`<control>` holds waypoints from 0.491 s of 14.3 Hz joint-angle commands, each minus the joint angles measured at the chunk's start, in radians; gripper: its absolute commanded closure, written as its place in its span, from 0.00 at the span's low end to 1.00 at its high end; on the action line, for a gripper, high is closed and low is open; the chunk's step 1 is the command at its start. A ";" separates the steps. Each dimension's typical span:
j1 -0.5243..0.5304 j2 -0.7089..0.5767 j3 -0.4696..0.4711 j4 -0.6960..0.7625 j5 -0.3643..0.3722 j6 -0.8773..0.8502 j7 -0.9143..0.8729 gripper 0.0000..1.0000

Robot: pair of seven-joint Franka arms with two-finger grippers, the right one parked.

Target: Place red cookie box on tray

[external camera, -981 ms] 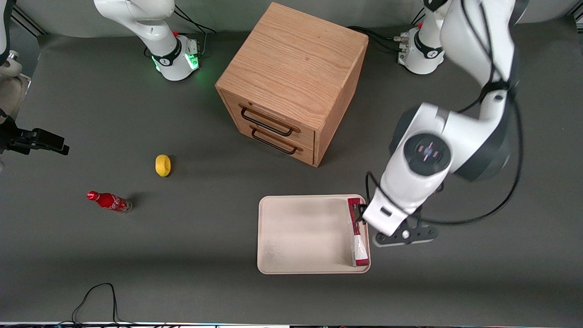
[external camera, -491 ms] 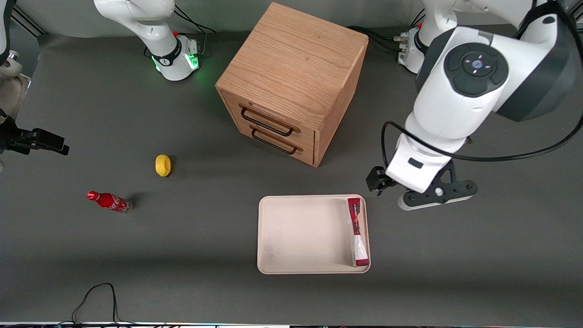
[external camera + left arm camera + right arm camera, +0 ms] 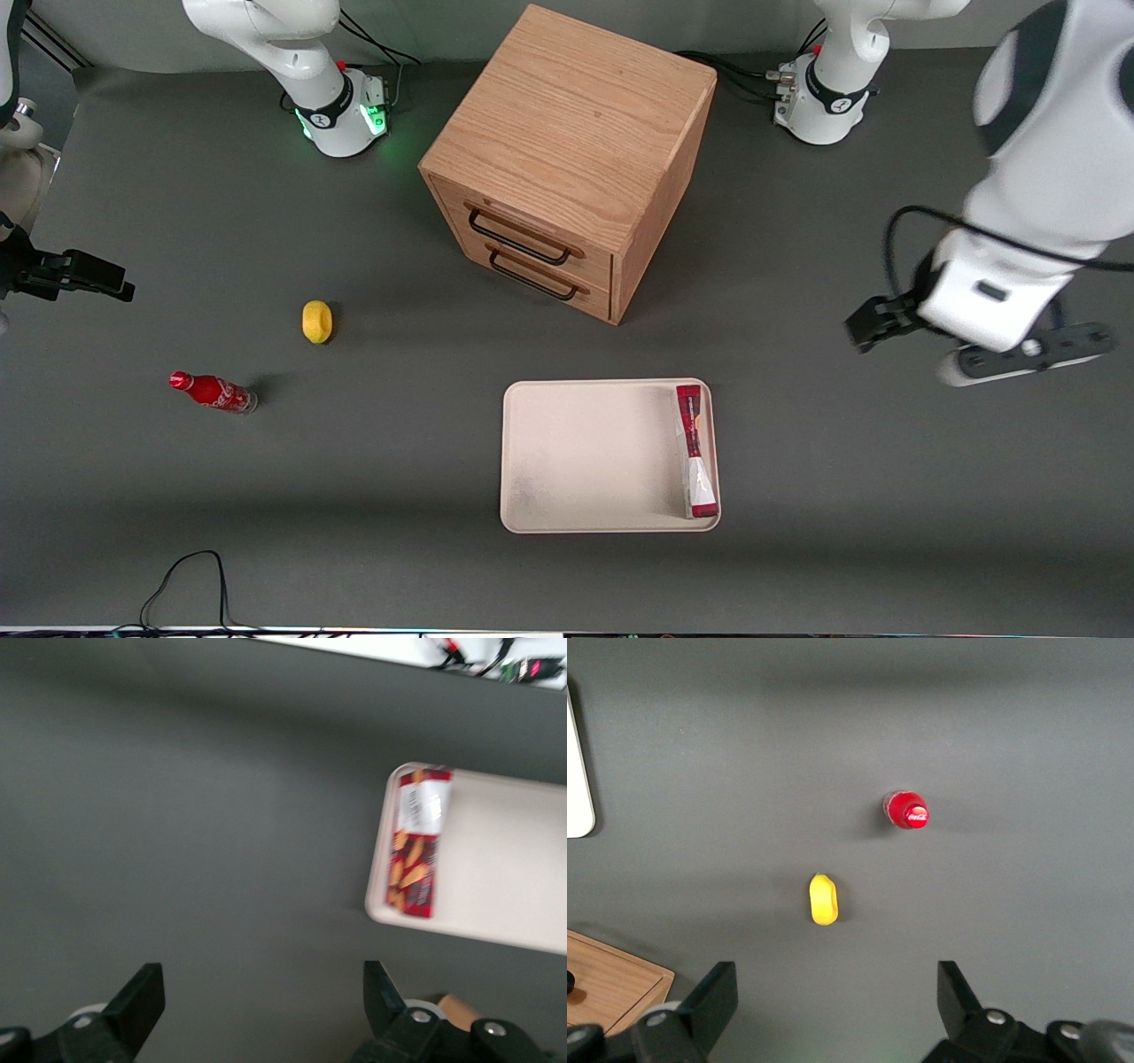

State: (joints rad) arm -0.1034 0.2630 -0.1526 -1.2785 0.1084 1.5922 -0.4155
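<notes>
One tray (image 3: 594,456) on tabletop (image 3: 354,496), nearer front camera than wooden cabinet (image 3: 567,159). One red cookie box (image 3: 695,450) inside, flat, along tray's short rim at working arm's end. Rest of tray bare.

One cabinet, two drawers, both shut. One yellow lemon (image 3: 316,321), one small red bottle (image 3: 213,391), both toward parked arm's end.

Pincer (image 3: 873,323) up in air over bare tabletop toward working arm's end, well apart from tray. Fingers (image 3: 142,1001) spread wide, holding nothing.
</notes>
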 commanded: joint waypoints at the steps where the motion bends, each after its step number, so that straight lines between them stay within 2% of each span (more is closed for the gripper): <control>1: 0.094 -0.160 -0.002 -0.241 -0.032 0.083 0.147 0.00; 3: 0.164 -0.198 0.001 -0.295 -0.064 0.100 0.240 0.00; 7: 0.206 -0.199 0.002 -0.295 -0.065 0.100 0.290 0.00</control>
State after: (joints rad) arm 0.0935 0.1023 -0.1466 -1.5273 0.0566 1.6617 -0.1491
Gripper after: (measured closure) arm 0.000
